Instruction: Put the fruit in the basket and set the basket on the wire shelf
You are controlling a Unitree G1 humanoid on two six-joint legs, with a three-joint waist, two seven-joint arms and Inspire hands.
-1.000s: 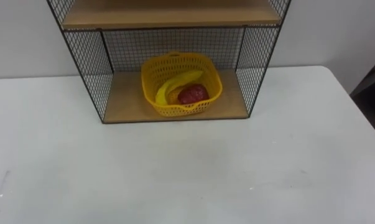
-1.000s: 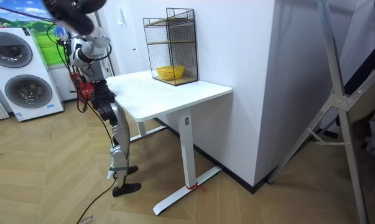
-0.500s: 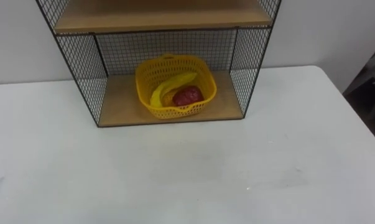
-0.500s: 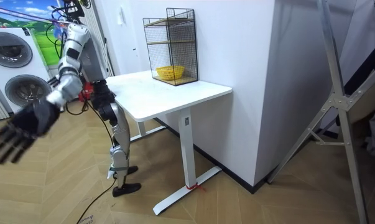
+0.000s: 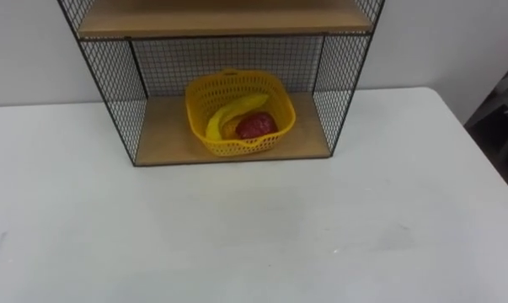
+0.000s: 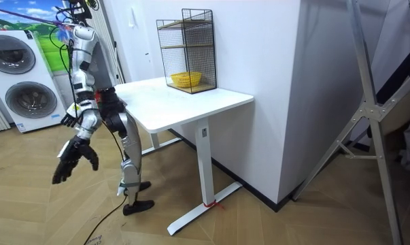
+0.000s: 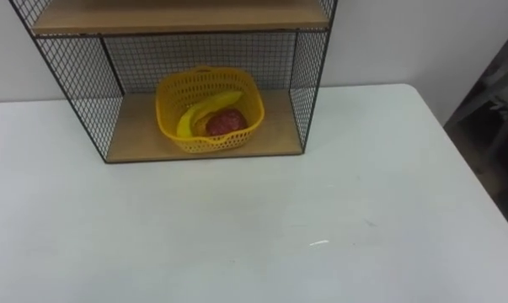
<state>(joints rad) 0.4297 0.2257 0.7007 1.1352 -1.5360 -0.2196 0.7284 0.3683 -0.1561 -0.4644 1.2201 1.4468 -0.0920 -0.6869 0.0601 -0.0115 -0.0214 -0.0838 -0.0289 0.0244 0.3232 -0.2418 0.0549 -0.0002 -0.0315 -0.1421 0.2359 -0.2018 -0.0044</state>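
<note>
Since the yellow basket (image 5: 240,124) already sits on the bottom board of the wire shelf (image 5: 117,88), set well in between the mesh sides and clear of the front edge, the job looks finished, and what is left to fear is only a knock. The robot stands at the end of the white table (image 5: 254,240) on the room view's left, and its right hand (image 6: 72,158) hangs low beside its leg, holding nothing, fingers loose and spread. If that arm or the body caught the table edge, the jolt could shake the light shelf and slide the basket forward. By count there is one basket, holding one banana (image 5: 228,116) that leans along its left side and one red fruit (image 5: 256,125) touching it on the right. There is one shelf on one table.
</note>
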